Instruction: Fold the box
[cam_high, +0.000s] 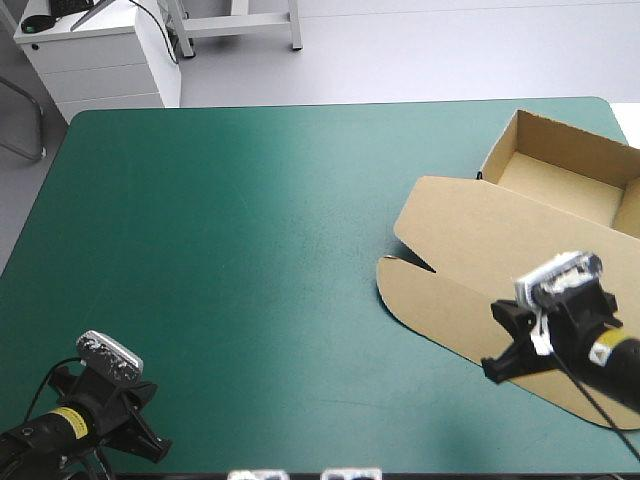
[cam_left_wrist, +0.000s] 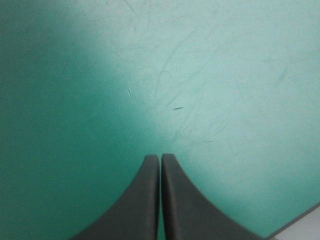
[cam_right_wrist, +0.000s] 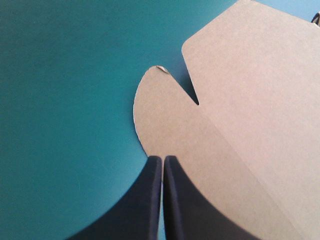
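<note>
- High view: I see the box (cam_high: 470, 240) at the tabletop's (cam_high: 250, 250) far right corner, lid flat.
- Right fingers (cam_right_wrist: 145, 200) together at its flap edge.
- Left fingers (cam_left_wrist: 142, 205) together, near left corner.

Teal-green table with a brown box lying open on its right half.

The table (cam_high: 250, 250) has rounded far corners, and its teal-green cover (cam_left_wrist: 225, 75) shows fine pale scratches and scuffs. The brown box (cam_high: 565, 175) stands near the far right corner as an open tray with its walls raised. Its lid (cam_high: 480, 235) lies flat on the cover, spreading from the tray toward the table's middle and near edge. Along the lid's outer edge a tuck flap (cam_high: 415, 290) with a rounded end also lies flat, and a narrow notch parts that end from the main panel.
</note>
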